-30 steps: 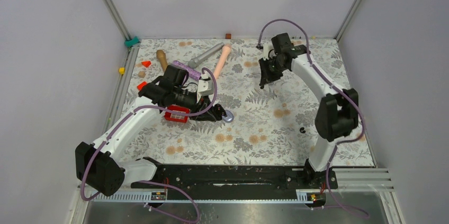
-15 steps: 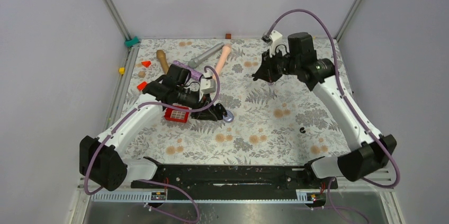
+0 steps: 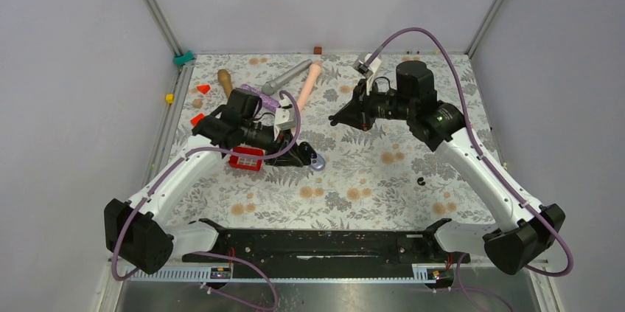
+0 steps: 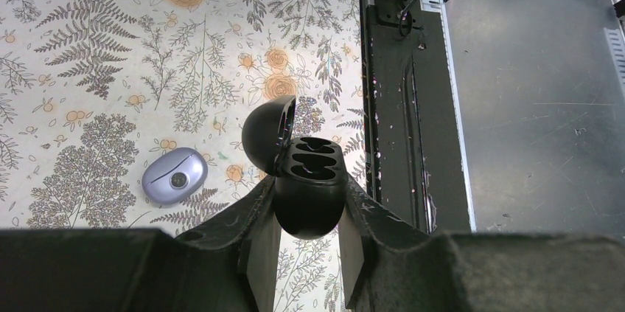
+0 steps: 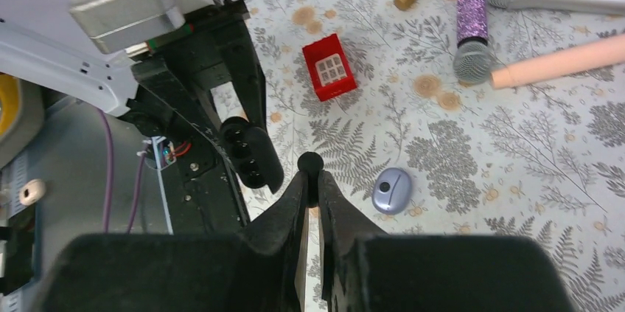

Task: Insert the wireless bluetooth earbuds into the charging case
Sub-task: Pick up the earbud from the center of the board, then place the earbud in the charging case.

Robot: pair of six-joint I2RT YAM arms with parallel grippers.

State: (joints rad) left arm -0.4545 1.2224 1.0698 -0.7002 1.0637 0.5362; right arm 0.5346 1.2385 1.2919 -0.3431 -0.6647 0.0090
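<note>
Left gripper (image 4: 308,212), at the left-centre of the table (image 3: 383,209), is clamped on the black case (image 4: 309,198). Its two fingers (image 4: 258,249) press the case's rounded body from either side. The hinged lid stands open and two dark wells are exposed.

A red block (image 3: 245,158) lies on the floral surface just left of this gripper, partly under the arm in the overhead view. A lavender oval (image 3: 317,164) with a dark central dot rests on the table just right of the left fingertips, apart from the black case.

Along the far side lie four microphones: a brown one (image 3: 225,83), a glittery purple one (image 5: 472,9), a silver one (image 3: 287,76) and a pink one (image 3: 308,85).

Right gripper (image 5: 310,183) reaches in from the right toward the table's middle. Its jaws are almost together, and they pinch a small black earbud (image 5: 310,162) at the very tips. In the right wrist view this earbud is near the open case but not touching it.

A second earbud (image 3: 421,180), too small to show detail, lies on the table further right, well apart from both grippers.
</note>
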